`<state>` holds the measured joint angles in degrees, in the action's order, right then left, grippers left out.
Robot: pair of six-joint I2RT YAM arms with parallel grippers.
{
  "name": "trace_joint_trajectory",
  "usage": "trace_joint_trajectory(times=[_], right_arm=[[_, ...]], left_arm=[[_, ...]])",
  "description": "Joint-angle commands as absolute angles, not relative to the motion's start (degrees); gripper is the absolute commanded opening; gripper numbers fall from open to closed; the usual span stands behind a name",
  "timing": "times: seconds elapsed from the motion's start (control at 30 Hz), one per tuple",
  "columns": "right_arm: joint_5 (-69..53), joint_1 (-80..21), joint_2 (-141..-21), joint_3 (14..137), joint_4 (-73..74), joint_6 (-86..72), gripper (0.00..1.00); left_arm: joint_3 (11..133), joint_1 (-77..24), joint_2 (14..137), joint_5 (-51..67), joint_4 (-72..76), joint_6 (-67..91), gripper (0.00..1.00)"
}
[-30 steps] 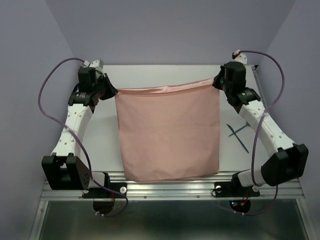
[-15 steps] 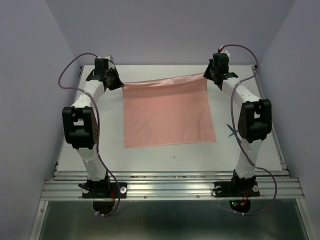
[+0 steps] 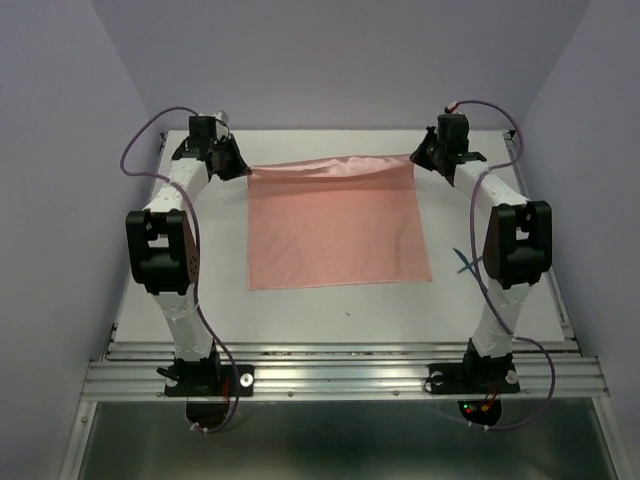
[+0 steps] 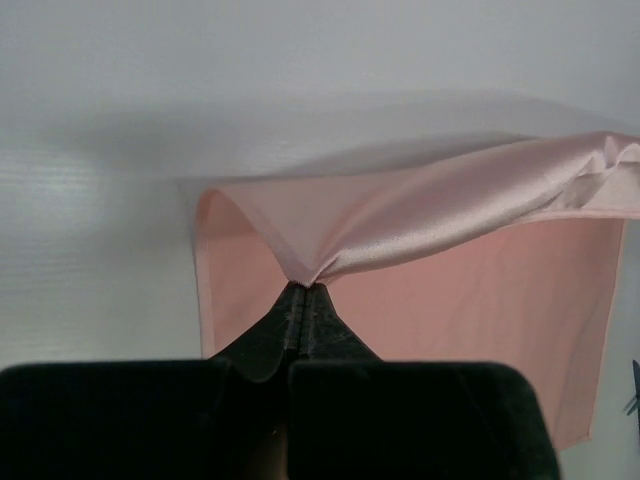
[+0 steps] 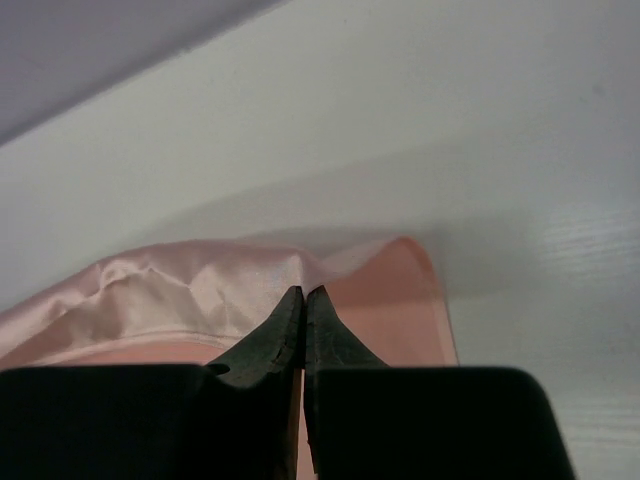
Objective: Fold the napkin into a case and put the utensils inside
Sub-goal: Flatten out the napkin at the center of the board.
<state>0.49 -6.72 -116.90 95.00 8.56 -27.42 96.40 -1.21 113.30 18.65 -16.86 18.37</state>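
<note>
- worktop (image 3: 340, 310) — napkin (image 3: 338, 235) lying flat mid-way; utensils (image 3: 460, 264) just right of it, partly behind right arm
- napkin's far edge held up; left tool (image 3: 240, 168) pinching far-left corner; right tool (image 3: 418, 158) pinching far-right corner — both pressed tight

The white-and-black left arm (image 3: 172, 200) rises from its near base, elbow high, forearm reaching to the far left. Its black jaws are pressed together on a far corner of the salmon-pink cloth napkin (image 3: 335, 225). The white-and-black right arm (image 3: 478, 195) mirrors it at far right, its jaws pinching the other far corner.
</note>
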Motion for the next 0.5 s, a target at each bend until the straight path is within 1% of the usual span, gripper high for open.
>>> trace_joint_trajectory(times=[0.0, 0.1, 0.13, 0.27, 0.47], right_arm=[[-3.86, -6.77, -106.45, 87.47, 8.09, -31.63, 0.01], [-5.09, -6.77, -98.9, 78.16, 8.17, -33.57, 0.01], [-5.62, -6.77, -96.96, 75.87, 8.52, -33.92, 0.01], [-4.83, -6.77, -86.08, 63.84, 10.63, -34.01, 0.01], [-6.24, -6.77, -76.3, 52.48, 13.8, -35.24, 0.01]], left_arm=[[88.44, -0.79, 104.07, 21.27, -18.01, 18.54, 0.0], [79.92, -0.88, 98.98, 21.97, -18.37, 18.98, 0.0], [75.37, -0.88, 95.92, 22.15, -17.76, 19.59, 0.0], [66.12, -0.88, 87.99, 21.8, -16.96, 19.95, 0.0], [57.67, -0.97, 80.17, 21.97, -19.51, 20.3, 0.0]])
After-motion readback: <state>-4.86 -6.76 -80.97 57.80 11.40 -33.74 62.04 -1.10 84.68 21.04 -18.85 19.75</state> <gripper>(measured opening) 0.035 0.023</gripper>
